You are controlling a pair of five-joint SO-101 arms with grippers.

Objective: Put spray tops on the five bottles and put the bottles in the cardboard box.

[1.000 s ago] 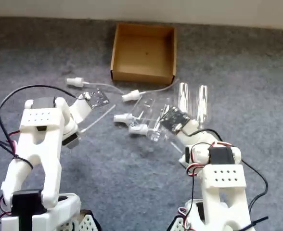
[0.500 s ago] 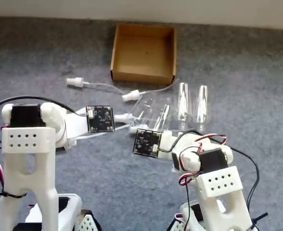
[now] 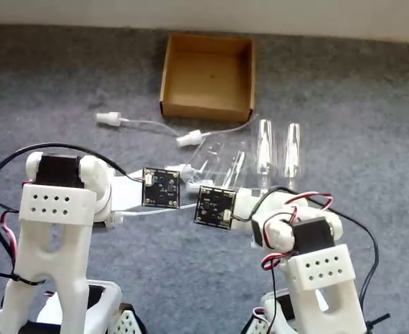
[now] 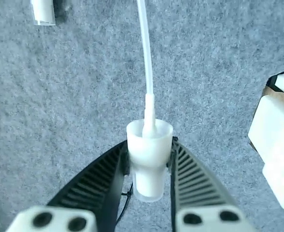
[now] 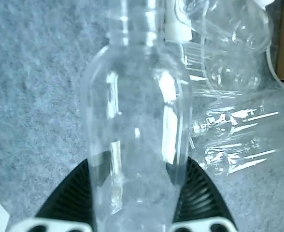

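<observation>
My left gripper (image 4: 149,150) is shut on a white spray top (image 4: 149,166), whose thin tube (image 4: 146,58) points away from the fingers. A clear bottle (image 5: 137,121) is clamped in my shut right gripper (image 5: 138,166), neck pointing outward. In the high view the left arm (image 3: 58,202) and right arm (image 3: 309,243) meet at mid-table, their wrist boards (image 3: 161,188) (image 3: 215,206) nearly touching and covering both held items except the spray top's tube. The cardboard box (image 3: 168,73) stands open at the back. Two clear bottles (image 3: 263,146) (image 3: 292,149) lie side by side beyond the right arm, and more bottles (image 3: 222,156) lie beside them.
Loose spray tops with tubes lie on the grey carpet in front of the box (image 3: 109,118) (image 3: 190,138) (image 3: 179,169). Another loose top (image 4: 43,10) is in the left wrist view, with part of the left arm's base close by. Lying bottles (image 5: 229,130) crowd beside the held one.
Both wrists have swung in toward mid-table and now face each other. The left one rose from near the back-left tops, and the right one moved left away from the bottle pile.
</observation>
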